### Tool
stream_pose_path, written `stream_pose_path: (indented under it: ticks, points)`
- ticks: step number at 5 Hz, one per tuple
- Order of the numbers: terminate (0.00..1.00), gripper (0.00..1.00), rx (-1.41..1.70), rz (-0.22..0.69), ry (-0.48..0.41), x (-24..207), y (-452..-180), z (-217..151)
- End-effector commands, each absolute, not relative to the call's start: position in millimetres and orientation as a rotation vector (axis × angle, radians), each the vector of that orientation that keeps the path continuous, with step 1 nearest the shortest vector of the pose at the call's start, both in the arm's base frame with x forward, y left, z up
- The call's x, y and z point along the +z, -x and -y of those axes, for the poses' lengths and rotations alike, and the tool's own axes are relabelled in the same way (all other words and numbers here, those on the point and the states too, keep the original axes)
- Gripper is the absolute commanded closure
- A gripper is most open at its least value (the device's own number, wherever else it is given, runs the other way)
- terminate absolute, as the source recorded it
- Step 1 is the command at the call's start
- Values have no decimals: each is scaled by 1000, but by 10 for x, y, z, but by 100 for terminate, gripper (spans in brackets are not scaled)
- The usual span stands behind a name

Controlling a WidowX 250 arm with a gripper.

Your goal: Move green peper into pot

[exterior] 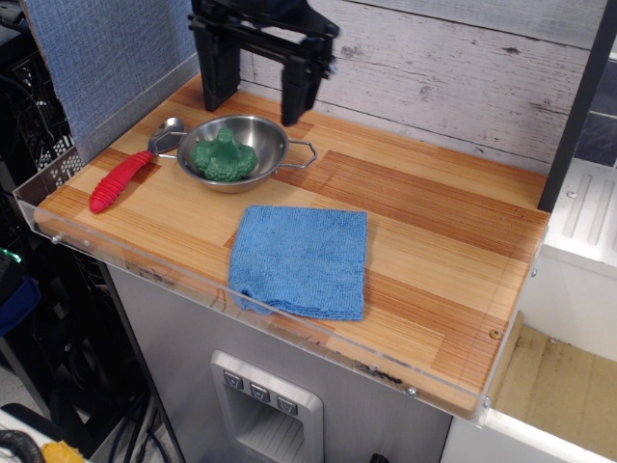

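A single view looks down on the table (pixel 405 222) from above its near edge, angled so the long side runs from far left to near right. It faces the plank wall (pixel 453 68) at the far side. The camera stands at middle distance: the whole top fits in, along with the cabinet front (pixel 260 395) below (and a strip of clutter at left). The arm is cropped by the upper edge.
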State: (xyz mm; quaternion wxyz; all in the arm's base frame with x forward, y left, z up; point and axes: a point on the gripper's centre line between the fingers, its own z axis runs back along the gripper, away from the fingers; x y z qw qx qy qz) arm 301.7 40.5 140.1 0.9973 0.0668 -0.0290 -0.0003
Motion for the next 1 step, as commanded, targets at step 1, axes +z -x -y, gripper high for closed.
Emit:
stream_pose_path:
  ticks: [1]
  points:
    - [100,0,15,96,-142,1522,-2999,-457]
